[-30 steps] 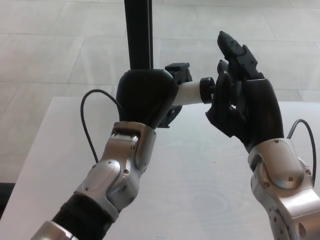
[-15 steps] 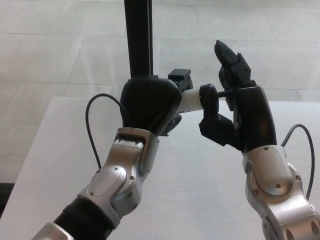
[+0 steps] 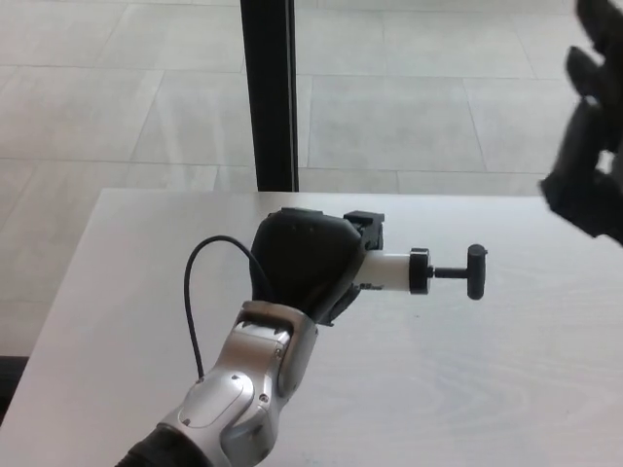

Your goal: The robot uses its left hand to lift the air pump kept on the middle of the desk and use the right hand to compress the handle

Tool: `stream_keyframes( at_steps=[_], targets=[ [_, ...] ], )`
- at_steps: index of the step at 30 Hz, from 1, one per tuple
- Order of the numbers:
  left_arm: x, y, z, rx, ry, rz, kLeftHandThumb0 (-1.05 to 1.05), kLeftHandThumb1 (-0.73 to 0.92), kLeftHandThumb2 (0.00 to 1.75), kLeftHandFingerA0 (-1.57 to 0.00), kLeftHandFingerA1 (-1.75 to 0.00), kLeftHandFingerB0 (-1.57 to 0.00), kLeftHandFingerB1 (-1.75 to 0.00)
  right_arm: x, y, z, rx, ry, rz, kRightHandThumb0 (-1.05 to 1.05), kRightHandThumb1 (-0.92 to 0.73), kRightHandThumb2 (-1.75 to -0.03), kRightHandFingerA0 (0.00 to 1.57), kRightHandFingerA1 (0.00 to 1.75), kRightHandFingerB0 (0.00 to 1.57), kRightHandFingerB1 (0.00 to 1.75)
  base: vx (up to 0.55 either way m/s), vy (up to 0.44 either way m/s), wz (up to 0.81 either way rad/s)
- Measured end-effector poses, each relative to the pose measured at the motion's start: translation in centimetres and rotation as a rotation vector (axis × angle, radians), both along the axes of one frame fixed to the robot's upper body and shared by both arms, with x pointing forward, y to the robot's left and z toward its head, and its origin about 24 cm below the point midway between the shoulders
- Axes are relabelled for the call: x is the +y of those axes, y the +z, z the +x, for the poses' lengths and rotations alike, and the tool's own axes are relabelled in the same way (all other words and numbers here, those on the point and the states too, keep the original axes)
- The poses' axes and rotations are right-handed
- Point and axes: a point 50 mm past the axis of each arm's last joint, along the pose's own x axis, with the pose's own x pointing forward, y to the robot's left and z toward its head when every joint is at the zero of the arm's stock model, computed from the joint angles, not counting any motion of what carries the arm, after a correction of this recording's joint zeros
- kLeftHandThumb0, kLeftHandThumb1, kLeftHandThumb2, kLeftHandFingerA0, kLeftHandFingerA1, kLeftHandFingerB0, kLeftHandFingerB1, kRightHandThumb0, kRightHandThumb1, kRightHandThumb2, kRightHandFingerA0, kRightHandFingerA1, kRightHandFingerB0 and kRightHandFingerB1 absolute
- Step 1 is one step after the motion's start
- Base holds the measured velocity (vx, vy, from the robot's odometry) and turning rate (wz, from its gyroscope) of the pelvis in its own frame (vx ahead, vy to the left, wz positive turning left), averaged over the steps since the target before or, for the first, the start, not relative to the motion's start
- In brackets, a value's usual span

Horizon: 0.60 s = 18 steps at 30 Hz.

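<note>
The left hand (image 3: 307, 263), now lower in the frame's centre, stays wrapped around the air pump (image 3: 389, 269), holding it sideways above the desk (image 3: 117, 292). The right hand (image 3: 589, 175) has let go of the handle (image 3: 475, 271) and withdrawn to the upper right edge; whether its fingers are spread or curled cannot be told. The handle's rod now shows extended.

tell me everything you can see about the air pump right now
The air pump is small, with a white barrel, a black collar, a thin dark rod and a black T-handle pulled out to the right. It lies roughly level over the pale desk. The left hand wraps its body, hiding that end. Nothing touches the handle; the right hand is off at the edge.
</note>
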Motion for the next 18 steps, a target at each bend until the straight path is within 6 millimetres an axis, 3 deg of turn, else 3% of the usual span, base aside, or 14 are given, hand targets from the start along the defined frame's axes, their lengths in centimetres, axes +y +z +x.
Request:
stream_keyframes(
  at_steps=[1, 3, 4, 5, 6, 7, 9, 10, 14, 15, 16, 17, 18],
  targets=[
    [0.1, -0.2, -0.1, 0.009, 0.001, 0.000, -0.18, 0.54, 0.94, -0.92, -1.75, -0.79, -1.14, -0.8, 0.4, -0.3, -0.011, -0.018, -0.003, -0.89, -0.81, -1.25, 0.05, 0.32, 0.10, 0.33, 0.00, 0.000, 0.00],
    [0.0, -0.7, -0.3, 0.036, 0.001, -0.005, -0.22, 0.57, 0.88, -0.90, -1.75, -0.73, -1.21, -2.6, 1.1, -1.0, -0.030, -0.063, -0.018, -0.90, -0.81, -1.25, 0.04, 0.34, 0.11, 0.35, 0.00, 0.000, 0.00],
    [0.0, -1.0, -0.4, 0.052, 0.000, -0.006, -0.25, 0.62, 0.70, -0.89, -1.75, -0.75, -1.21, -3.4, 1.4, -1.3, -0.035, -0.083, -0.025, -0.98, -0.92, -0.86, 0.03, 0.36, 0.15, 0.31, 0.00, 0.000, 0.00],
    [-0.1, -1.1, -0.5, 0.067, -0.002, -0.007, -0.32, 0.75, 0.64, -0.87, -1.75, -0.75, -1.09, -4.1, 1.6, -1.7, -0.039, -0.103, -0.031, -0.98, -0.91, -0.86, 0.05, 0.39, 0.15, 0.35, 0.00, 0.000, 0.00],
    [-0.1, -1.4, -0.6, 0.087, -0.002, -0.002, -0.32, 0.76, 0.66, -0.89, -1.72, -0.78, -0.81, -4.9, 1.8, -2.1, -0.042, -0.124, -0.035, -0.97, -0.92, -0.82, 0.11, 0.46, 0.22, 0.37, 0.00, 0.000, 0.00],
    [-0.2, -1.7, -0.7, 0.105, -0.003, 0.002, -0.31, 0.77, 0.68, -0.91, -1.69, -0.75, -0.69, -5.6, 2.0, -2.5, -0.046, -0.144, -0.036, -0.96, -0.91, -0.81, 0.12, 0.46, 0.23, 0.38, 0.00, 0.000, 0.00],
    [-0.3, -2.4, -1.0, 0.144, -0.005, 0.004, -0.26, 0.74, 0.74, -0.91, -1.66, -0.74, -0.72, -6.9, 2.4, -3.3, -0.059, -0.179, -0.033, -0.95, -0.91, -0.80, 0.12, 0.48, 0.23, 0.39, 0.00, 0.000, 0.00],
    [-0.3, -2.9, -1.2, 0.170, -0.004, 0.004, -0.24, 0.66, 0.82, -1.10, -1.63, -0.73, -0.77, -7.5, 2.7, -3.9, -0.064, -0.196, -0.034, -0.92, -0.91, -0.80, 0.11, 0.50, 0.25, 0.40, 0.00, 0.000, 0.00],
    [-0.2, -4.5, -1.5, 0.252, 0.019, -0.020, -0.17, 0.63, 0.79, -1.11, -1.64, -0.64, -0.71, -8.5, 3.2, -5.0, -0.077, -0.210, -0.026, -0.88, -0.92, -0.80, 0.15, 0.55, 0.32, 0.40, 0.00, 0.000, 0.00],
    [-0.2, -4.7, -1.5, 0.266, 0.026, -0.032, -0.20, 0.71, 0.70, -0.92, -1.67, -0.71, -0.72, -8.6, 3.2, -5.1, -0.077, -0.208, -0.023, -0.87, -0.92, -0.80, 0.16, 0.55, 0.33, 0.41, 0.00, 0.000, 0.00],
    [-0.2, -4.9, -1.4, 0.283, 0.034, -0.050, -0.23, 0.75, 0.74, -0.87, -1.62, -0.63, -0.76, -8.7, 3.3, -5.2, -0.074, -0.205, -0.022, -0.86, -0.92, -0.79, 0.15, 0.57, 0.33, 0.42, 0.00, 0.000, 0.00],
    [-0.3, -5.0, -1.4, 0.300, 0.043, -0.076, -0.27, 0.70, 0.73, -0.85, -1.55, -0.54, -0.71, -8.6, 3.3, -5.2, -0.073, -0.201, -0.018, -0.86, -0.92, -0.78, 0.14, 0.59, 0.33, 0.43, 0.00, 0.000, 0.00],
    [-0.5, -5.1, -1.4, 0.321, 0.049, -0.105, -0.29, 0.64, 0.71, -0.81, -1.53, -0.55, -0.73, -8.6, 3.3, -5.3, -0.072, -0.193, -0.013, -0.83, -0.92, -0.76, 0.16, 0.60, 0.35, 0.43, 0.00, 0.000, 0.00]
  ],
)
